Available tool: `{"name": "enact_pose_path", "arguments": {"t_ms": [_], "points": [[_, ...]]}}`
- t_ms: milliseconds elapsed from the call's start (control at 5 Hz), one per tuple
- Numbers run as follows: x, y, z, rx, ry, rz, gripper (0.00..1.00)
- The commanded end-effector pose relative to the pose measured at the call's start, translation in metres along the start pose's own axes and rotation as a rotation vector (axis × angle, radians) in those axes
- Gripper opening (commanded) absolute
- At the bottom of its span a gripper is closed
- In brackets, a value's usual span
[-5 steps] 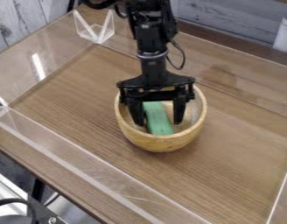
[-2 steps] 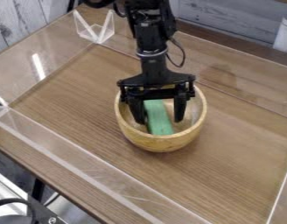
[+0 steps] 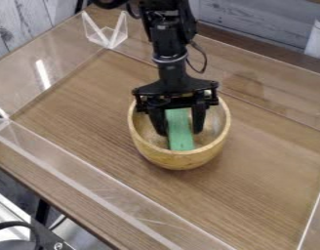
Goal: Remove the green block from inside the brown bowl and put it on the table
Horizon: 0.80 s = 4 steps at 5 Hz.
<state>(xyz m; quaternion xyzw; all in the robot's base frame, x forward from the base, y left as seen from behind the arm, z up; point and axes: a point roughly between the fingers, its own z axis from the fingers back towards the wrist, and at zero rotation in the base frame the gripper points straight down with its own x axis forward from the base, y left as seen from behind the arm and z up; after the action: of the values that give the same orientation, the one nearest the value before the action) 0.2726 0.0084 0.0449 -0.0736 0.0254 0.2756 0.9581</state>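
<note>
Pointing lengthwise toward the camera, green block (image 3: 180, 131).

Green block (image 3: 180, 131): plain rectangular bar, inside brown bowl, long axis running roughly front to back, near end low in the bowl, far end partly hidden. Brown bowl (image 3: 179, 157): round, light wood, thick rim, upright on wood-grain tabletop (image 3: 91, 125) with clear low walls.

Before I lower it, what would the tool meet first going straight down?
Probably the green block inside the brown bowl, between the tool's fingers; exact depth is unclear.
</note>
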Motion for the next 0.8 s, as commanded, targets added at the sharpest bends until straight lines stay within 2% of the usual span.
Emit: {"name": "enact_pose_path", "arguments": {"t_ms": [0, 600], "points": [[0.008, -0.004, 0.013, -0.022, -0.043, -0.006, 0.0], [0.009, -0.003, 0.031, -0.049, -0.028, -0.001, 0.0]]}}
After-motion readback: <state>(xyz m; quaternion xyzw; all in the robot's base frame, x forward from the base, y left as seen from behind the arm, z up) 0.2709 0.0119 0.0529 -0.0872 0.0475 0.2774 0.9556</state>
